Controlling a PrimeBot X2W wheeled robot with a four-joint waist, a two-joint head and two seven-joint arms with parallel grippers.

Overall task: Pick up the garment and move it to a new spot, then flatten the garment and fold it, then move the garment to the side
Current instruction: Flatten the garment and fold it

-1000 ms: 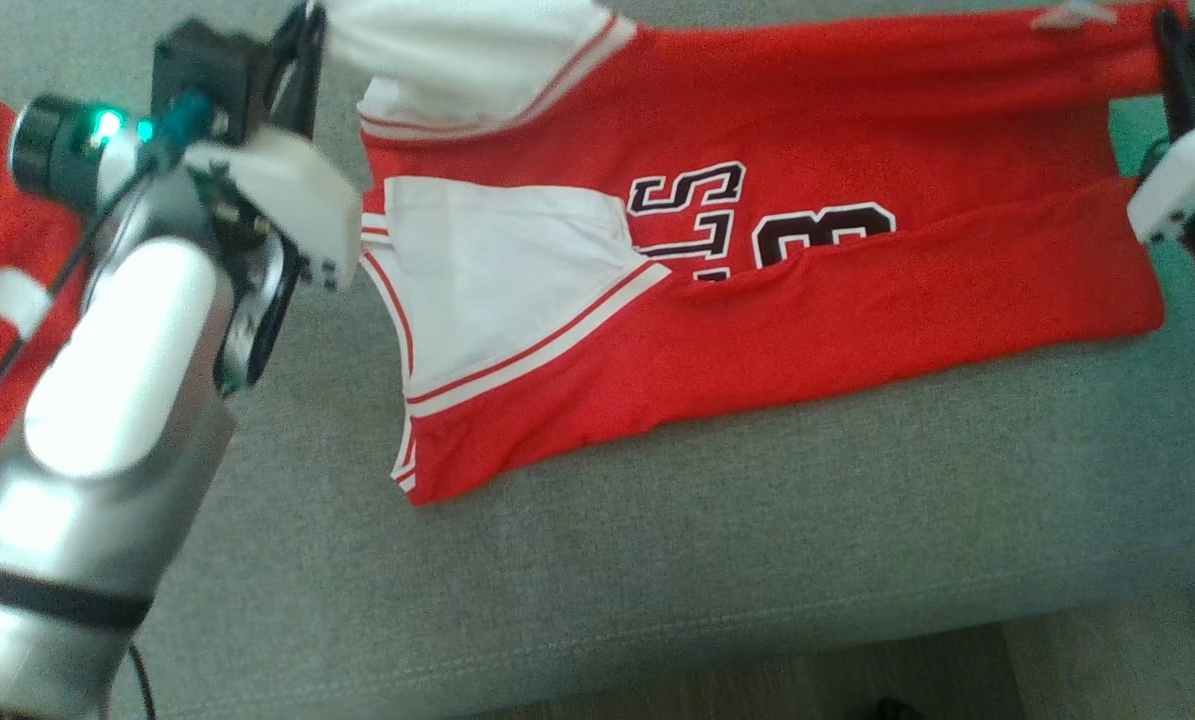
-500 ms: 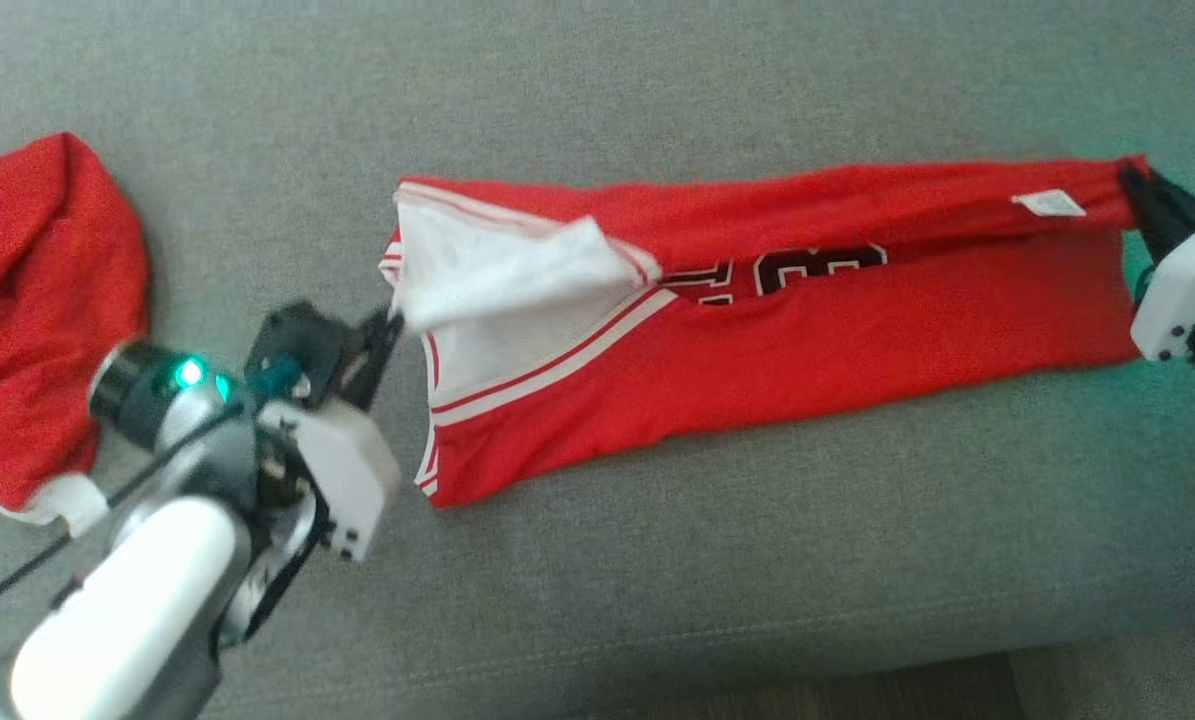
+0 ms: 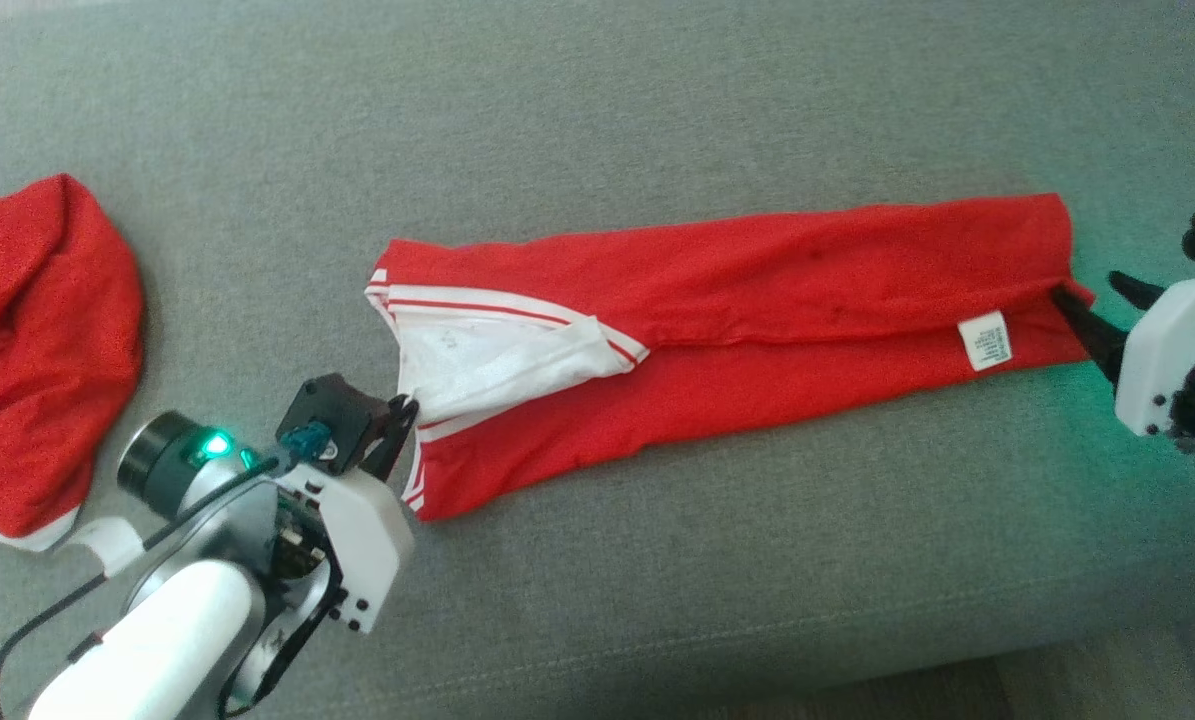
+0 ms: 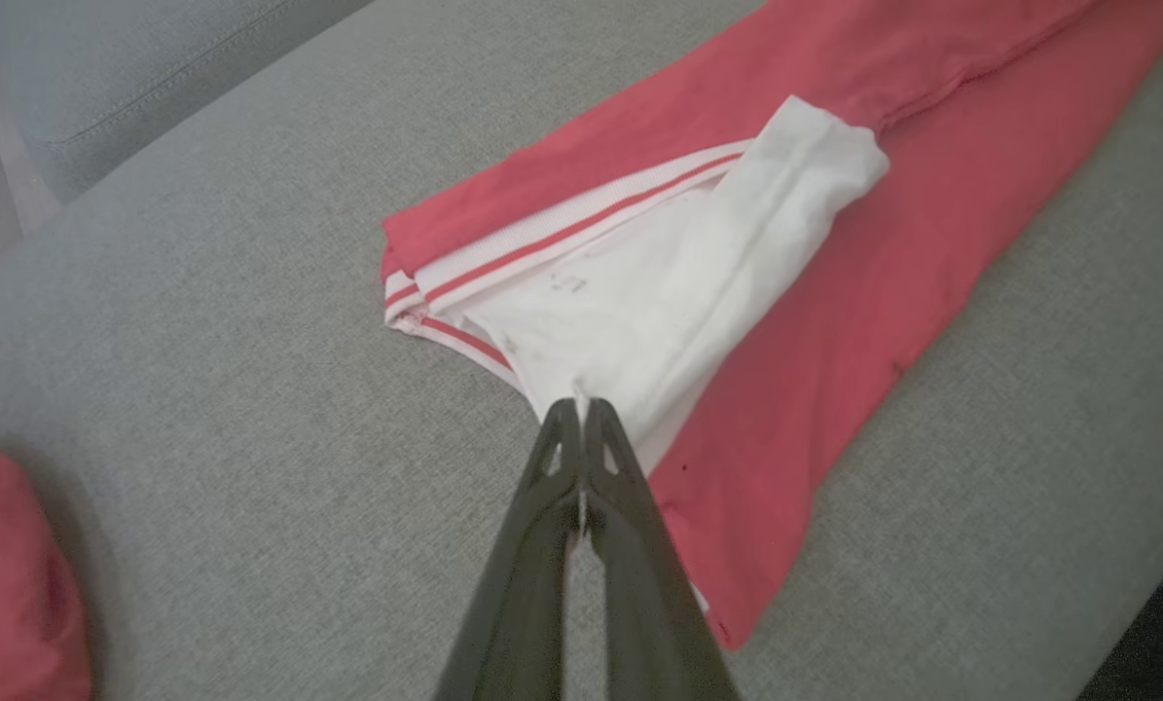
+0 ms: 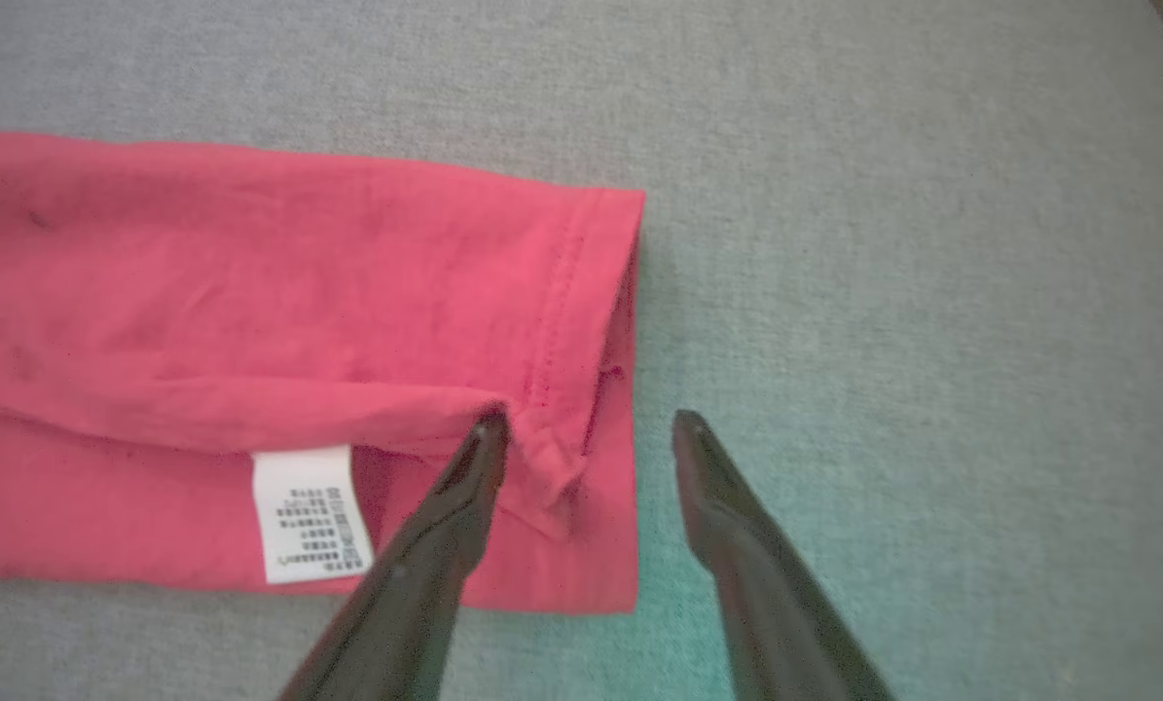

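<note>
The garment point(image 3: 757, 300), a red jersey with white trim, is seen laid along the middle of the grey cushion point(image 3: 657, 120) as a long narrow band. One long side is doubled over the other, and the white panel point(image 4: 678, 282) is turned out at the end nearer the cushion's left. A care label point(image 5: 308, 516) is exposed at the end nearer the cushion's right. A second red garment point(image 3: 37, 350) is heaped at the cushion's far left, well apart from the band.

The step in hand is judged to be the setting down of a lengthwise fold. It would be done well if the white panel were lowered flat onto the cushion before being let go. Each gripper should then be drawn away along the cushion's length rather than across it, so that the upper layer is not dragged off the lower one. The puckered hem point(image 5: 562, 321) beside the label would be better smoothed first.

The left gripper point(image 4: 581, 409) is seen pressed together, with a pinch of the white panel's edge caught at its tips. The right gripper point(image 5: 589, 421) is seen with its jaws spread apart and nothing held. One finger is laid over the hem corner just beside the label, and the other is poised above bare cushion. Whether that first finger actually touches the cloth cannot be told.
</note>
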